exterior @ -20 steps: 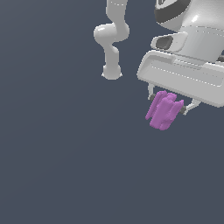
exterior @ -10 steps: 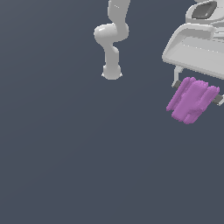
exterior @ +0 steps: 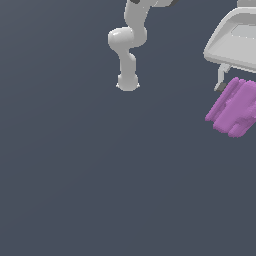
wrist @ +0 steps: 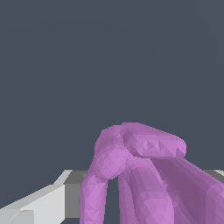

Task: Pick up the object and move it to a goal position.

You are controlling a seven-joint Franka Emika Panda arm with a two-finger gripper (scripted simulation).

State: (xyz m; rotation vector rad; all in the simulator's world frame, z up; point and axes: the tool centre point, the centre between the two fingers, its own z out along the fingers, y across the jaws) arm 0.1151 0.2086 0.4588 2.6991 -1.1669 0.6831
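At the exterior view's right edge, the gripper (exterior: 234, 92) has the object (exterior: 234, 108) clamped between its fingers, which are closed onto it as far as its width lets them. Only one finger (exterior: 220, 79) shows clearly there, a thin pale prong coming down from the white hand; the other is hidden behind the purple mass or cut off by the frame. In the wrist view the object (wrist: 140, 175) fills the foreground, with one pale finger (wrist: 48, 199) just beside its ridged flank.

The object hangs tilted below the hand, well above the flat dark floor (exterior: 100, 190), with nothing under it. It is a lumpy magenta thing made of rounded ridges running side by side (rather like a bundle of fat tubes), matte and narrower than the hand.

As a guess, it looks rigid and light: the ridges hold their shape under the squeeze, and the grip carries it without visible sag. The rounded ridges give the pads little flat surface, so it could twist or slip in the hold if swung sharply. The safest purchase would be across the narrow width, with the pads seated in the grooves between ridges, near the middle of the body.

Further out, the arm's base (exterior: 127, 82) stands well apart toward the exterior view's left. No goal marker is visible.
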